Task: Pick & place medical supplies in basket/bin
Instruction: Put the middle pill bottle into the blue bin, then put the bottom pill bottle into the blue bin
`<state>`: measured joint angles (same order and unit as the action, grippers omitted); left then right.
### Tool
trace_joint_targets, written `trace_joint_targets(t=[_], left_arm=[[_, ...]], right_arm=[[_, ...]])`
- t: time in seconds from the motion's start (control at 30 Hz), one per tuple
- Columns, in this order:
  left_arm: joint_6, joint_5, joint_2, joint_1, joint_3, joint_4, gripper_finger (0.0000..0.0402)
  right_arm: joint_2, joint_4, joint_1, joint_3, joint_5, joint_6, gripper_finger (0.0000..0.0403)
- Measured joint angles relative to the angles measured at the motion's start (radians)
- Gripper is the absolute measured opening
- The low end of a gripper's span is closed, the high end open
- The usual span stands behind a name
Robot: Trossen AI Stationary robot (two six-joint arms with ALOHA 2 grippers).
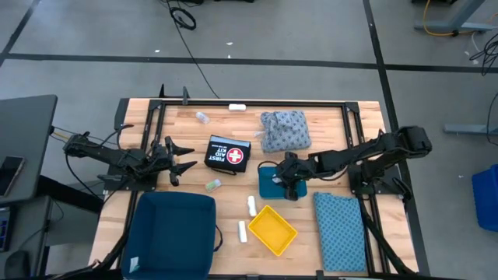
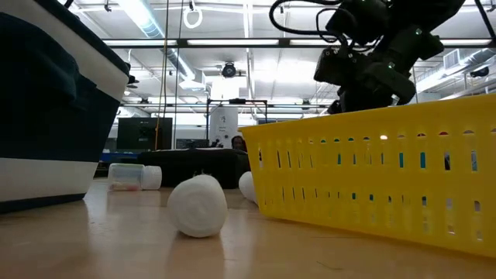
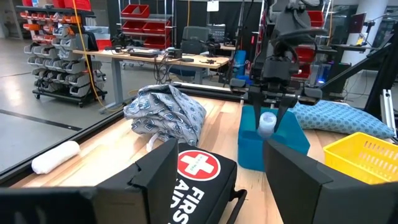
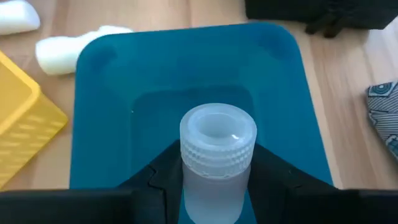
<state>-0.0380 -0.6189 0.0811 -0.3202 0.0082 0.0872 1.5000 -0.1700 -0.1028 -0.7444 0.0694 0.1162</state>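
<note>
Barely started imo: right gripper (image 1: pixel 289 185) is clamped on a vial (image 4: pixel 217 155) over the empty teal bin (image 4: pixel 186 87), left gripper (image 1: pixel 177 158) waits open at 9 o'clock, and rolls (image 1: pixel 251 205) and cloths (image 1: pixel 285 130) aren't binned yet.

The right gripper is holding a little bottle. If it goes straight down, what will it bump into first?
Probably the floor of the small teal bin. The right gripper, shut on the clear vial, points into it, with nothing visible between.
</note>
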Motion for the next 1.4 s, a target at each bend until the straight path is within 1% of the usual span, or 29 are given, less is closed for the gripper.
trace_joint_targets(t=[0.2,0.53,0.6,0.73,0.8,1.1,1.4], left_arm=[[0.000,0.000,0.000,0.000,0.000,0.000,0.0221],[0.000,0.000,0.000,0.000,0.000,-0.001,0.0221],[0.000,0.000,0.000,0.000,0.000,-0.001,0.0221],[0.000,0.000,0.000,0.000,0.000,-0.001,0.0221],[0.000,0.000,0.000,0.000,0.000,-0.001,0.0221],[0.000,0.000,0.005,0.000,0.000,-0.002,0.0221],[0.002,-0.001,0.045,0.000,0.000,0.005,0.0221]], right_arm=[[0.021,-0.041,0.000,0.000,0.024,0.001,0.0139],[0.021,-0.042,0.000,0.000,0.024,0.001,0.0139],[0.021,-0.042,0.000,0.000,0.024,0.002,0.0152],[0.020,-0.042,0.000,0.000,0.024,0.003,0.0207],[0.020,-0.042,0.000,0.000,0.024,0.003,0.0221],[0.020,-0.007,-0.001,0.000,0.025,0.003,0.0231],[0.019,0.047,-0.001,0.000,0.111,0.001,0.0232]])
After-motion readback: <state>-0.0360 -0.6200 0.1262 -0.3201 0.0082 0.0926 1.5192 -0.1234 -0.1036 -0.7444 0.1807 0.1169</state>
